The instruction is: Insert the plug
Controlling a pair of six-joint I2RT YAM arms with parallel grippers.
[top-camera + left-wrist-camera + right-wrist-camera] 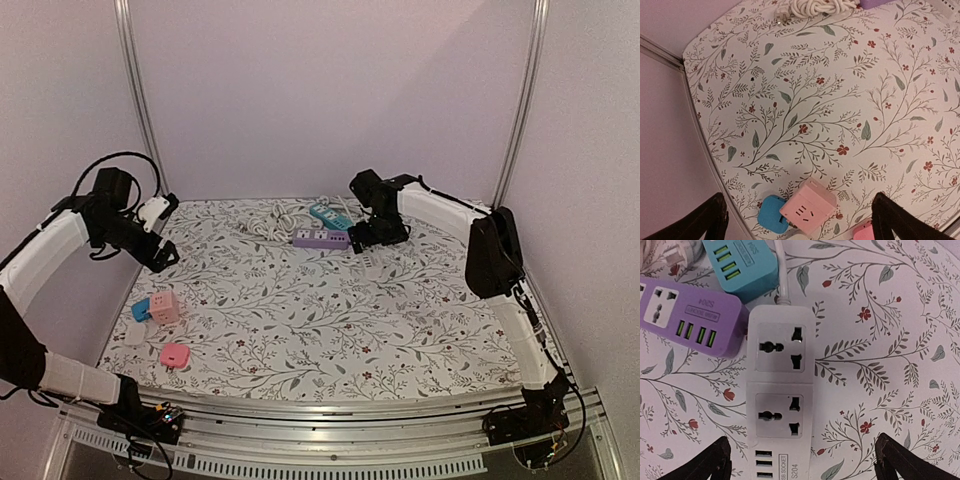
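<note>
Both claws gape wide, empty: the left claw (801, 218) hovers over a pink cube (807, 207), the right claw (802, 460) over the white strip (780, 390). The plug (781, 19) lies by its coiled cord (820, 6), far back on the counter (300, 330)

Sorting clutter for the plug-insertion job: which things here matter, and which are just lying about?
Likely in the job: white power strip, coiled white cable with its plug.
Lying about: purple strip, teal strip, pink cube socket, blue adapter.
</note>
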